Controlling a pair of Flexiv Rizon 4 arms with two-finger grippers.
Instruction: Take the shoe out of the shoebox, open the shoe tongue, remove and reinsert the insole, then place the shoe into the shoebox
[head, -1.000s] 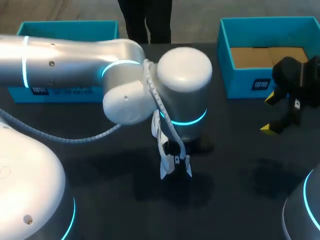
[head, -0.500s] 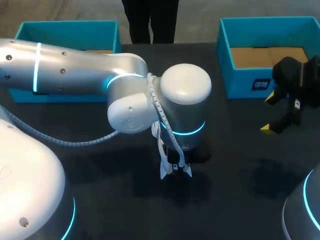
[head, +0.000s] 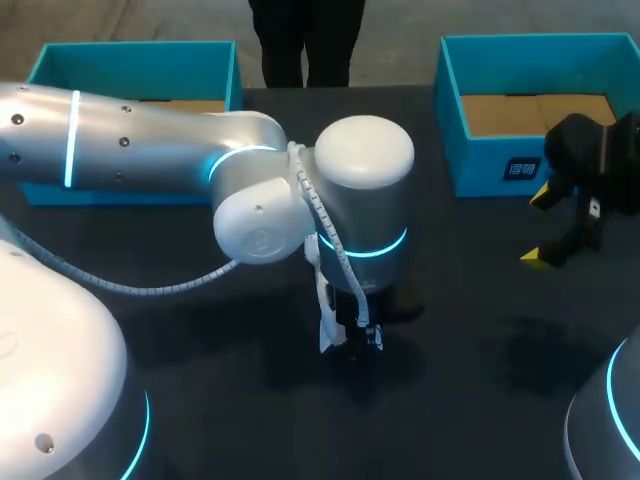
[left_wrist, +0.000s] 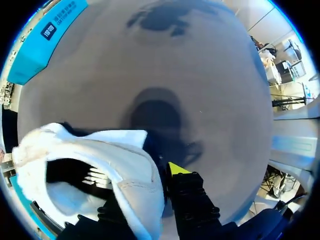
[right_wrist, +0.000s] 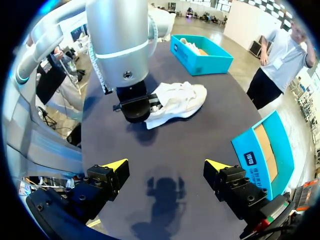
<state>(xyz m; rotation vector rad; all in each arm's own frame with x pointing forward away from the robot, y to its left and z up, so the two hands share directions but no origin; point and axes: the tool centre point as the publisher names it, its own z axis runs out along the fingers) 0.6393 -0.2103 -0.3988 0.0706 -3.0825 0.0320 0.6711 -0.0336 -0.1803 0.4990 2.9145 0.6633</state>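
A white shoe (right_wrist: 177, 101) stands upright on the dark table, its toe toward the far blue box. In the head view my left arm covers it, apart from white bits (head: 326, 325). My left gripper (left_wrist: 150, 192) is at the shoe's opening, shut on the white edge (left_wrist: 142, 175): the yellow-tipped finger (left_wrist: 176, 169) is outside, the other inside. From above, the left gripper (head: 352, 338) is under its wrist in the table's middle. My right gripper (right_wrist: 166, 167) hangs open and empty, well short of the shoe, at the right (head: 540, 228).
A blue shoebox (head: 135, 62) stands at the back left and another blue box (head: 540, 150) with a brown cardboard floor at the back right, close behind the right gripper. Bare dark tabletop (head: 470, 340) lies between the two grippers.
My left gripper's fingers have closed from wide open onto the shoe's edge, and its wrist has sunk slightly. The right arm has not moved.
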